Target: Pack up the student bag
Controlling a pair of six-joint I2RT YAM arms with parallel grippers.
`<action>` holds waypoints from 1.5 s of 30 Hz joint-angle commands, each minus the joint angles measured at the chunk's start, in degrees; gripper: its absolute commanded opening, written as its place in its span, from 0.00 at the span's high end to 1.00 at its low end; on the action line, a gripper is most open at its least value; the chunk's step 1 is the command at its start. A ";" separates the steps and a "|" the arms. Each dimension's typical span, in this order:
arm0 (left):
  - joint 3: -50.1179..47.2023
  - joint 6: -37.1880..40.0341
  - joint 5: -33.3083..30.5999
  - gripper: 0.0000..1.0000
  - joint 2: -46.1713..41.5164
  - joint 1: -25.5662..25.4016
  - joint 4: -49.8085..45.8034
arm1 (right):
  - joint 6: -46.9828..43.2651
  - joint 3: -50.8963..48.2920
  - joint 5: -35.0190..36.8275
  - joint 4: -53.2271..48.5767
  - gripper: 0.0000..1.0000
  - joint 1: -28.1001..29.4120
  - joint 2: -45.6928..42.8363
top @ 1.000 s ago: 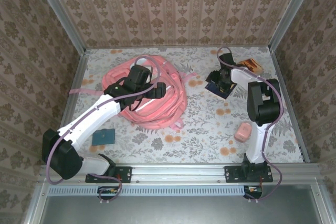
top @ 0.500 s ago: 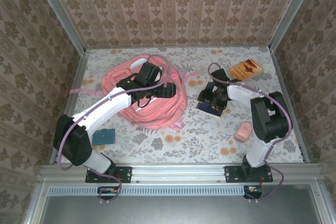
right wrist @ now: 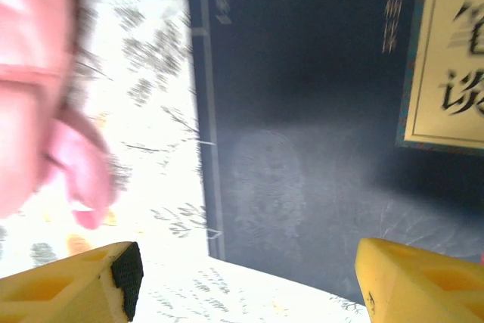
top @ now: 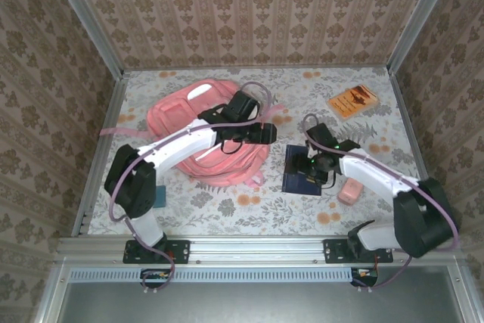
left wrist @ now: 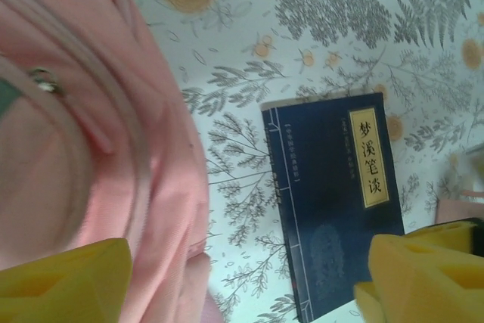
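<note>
The student bag (top: 198, 135) is a large pink backpack lying flat at the left middle of the table, and its pink fabric (left wrist: 83, 149) fills the left of the left wrist view. My left gripper (top: 265, 132) hovers open at the bag's right edge, with the yellow fingertips (left wrist: 423, 270) wide apart and nothing between them. A dark blue book (top: 298, 180) with a cream title label lies just right of the bag (right wrist: 30, 96). My right gripper (top: 311, 169) is open low over that book (right wrist: 302, 111), holding nothing.
An orange book (top: 352, 100) lies at the back right. A small pink object (top: 349, 192) sits near the right arm's forearm. A teal item (top: 159, 196) peeks out beside the left arm's elbow. Patterned walls close in three sides.
My left gripper swung right across the bag to its right edge. My right gripper came nearer and leftward, and the blue book moved with it to beside the bag.
</note>
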 commanded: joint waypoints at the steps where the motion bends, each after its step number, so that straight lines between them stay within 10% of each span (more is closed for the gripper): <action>1: 2.58 -5.85 5.32 0.25 3.29 -1.04 2.31 | 1.52 1.50 2.01 -0.20 0.25 -3.63 -3.13; 17: 6.08 -17.94 0.70 0.56 15.72 -9.56 3.25 | -2.79 2.02 10.88 -2.26 0.36 -12.87 3.63; 45: 9.09 -23.54 -0.15 0.73 23.80 -11.97 2.62 | -7.25 4.54 0.93 -3.99 0.59 -13.48 12.92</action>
